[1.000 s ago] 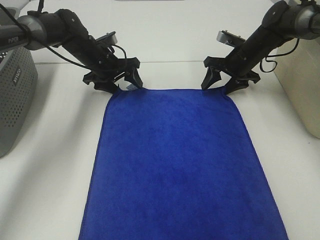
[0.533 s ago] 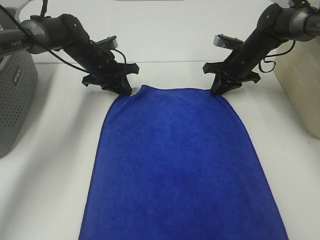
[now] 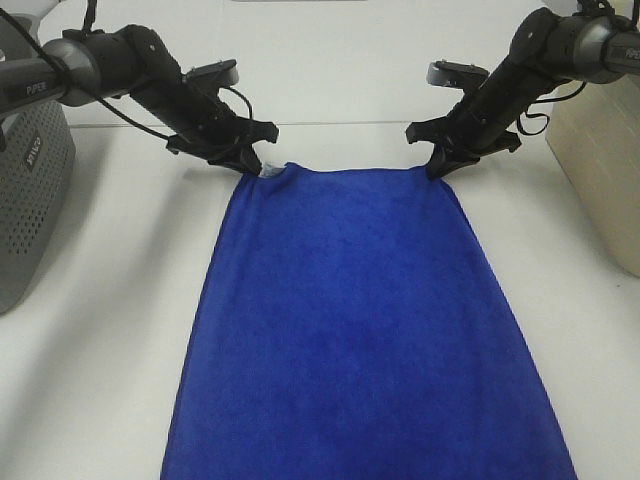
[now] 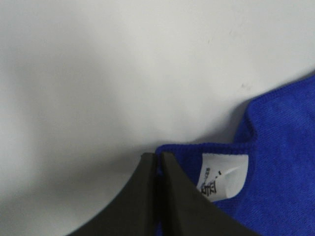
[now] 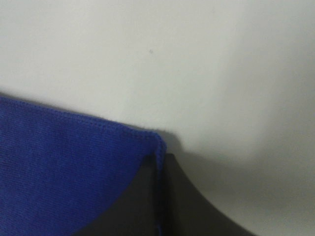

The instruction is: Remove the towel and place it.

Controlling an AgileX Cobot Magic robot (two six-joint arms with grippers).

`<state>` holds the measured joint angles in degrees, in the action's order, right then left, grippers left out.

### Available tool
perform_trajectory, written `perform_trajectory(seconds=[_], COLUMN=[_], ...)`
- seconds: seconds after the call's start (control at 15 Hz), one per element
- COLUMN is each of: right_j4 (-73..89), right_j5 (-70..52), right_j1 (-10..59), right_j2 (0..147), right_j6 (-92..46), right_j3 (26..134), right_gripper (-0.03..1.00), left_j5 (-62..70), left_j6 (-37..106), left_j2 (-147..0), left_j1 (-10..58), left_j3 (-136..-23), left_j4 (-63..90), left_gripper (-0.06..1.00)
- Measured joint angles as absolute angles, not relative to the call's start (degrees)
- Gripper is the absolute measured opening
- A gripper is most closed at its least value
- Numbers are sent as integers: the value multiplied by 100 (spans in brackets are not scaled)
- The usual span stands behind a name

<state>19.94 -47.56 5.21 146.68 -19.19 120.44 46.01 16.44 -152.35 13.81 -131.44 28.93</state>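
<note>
Jaws of both grippers pinched shut on the towel's two far corners

High view: left gripper and right gripper each clamp one far corner of the towel, which lies flat along the table and runs off the near edge of frame; a two-corner hold looks meant to keep the cloth spread as it is drawn away; grey bin off to the left. Left wrist view: fingers pressed together over the stitched hem, tag just beside them. Right wrist view: fingers closed with the corner edge sandwiched between, hem folded upright in the nip
</note>
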Motion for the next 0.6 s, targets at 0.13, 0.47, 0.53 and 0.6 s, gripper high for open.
perform_trajectory(seconds=[0.13,0.47,0.53,0.6], right_j4=[1896,1885,1879,1879], right_j5=[-4549,-3839,-3661,-3426], right_j1=[521,521,521,521], right_j2=[14748,14742,14759,14765], right_j6=[-1942,-2114,-2200,-2212], right_j3=[12427,12937,12937,12937], right_gripper=[1,1,1,1], left_j5=[4423,3380,3123,2848], left_j6=[1799,1954,2017,2108], left_j2=[-15235,-15246,-15246,-15246], left_j1=[1381,1381,1381,1381], left_j3=[-13608,-14043,-14043,-14043], left_j4=[2785,2670,2664,2664], left_gripper=[0,0,0,0])
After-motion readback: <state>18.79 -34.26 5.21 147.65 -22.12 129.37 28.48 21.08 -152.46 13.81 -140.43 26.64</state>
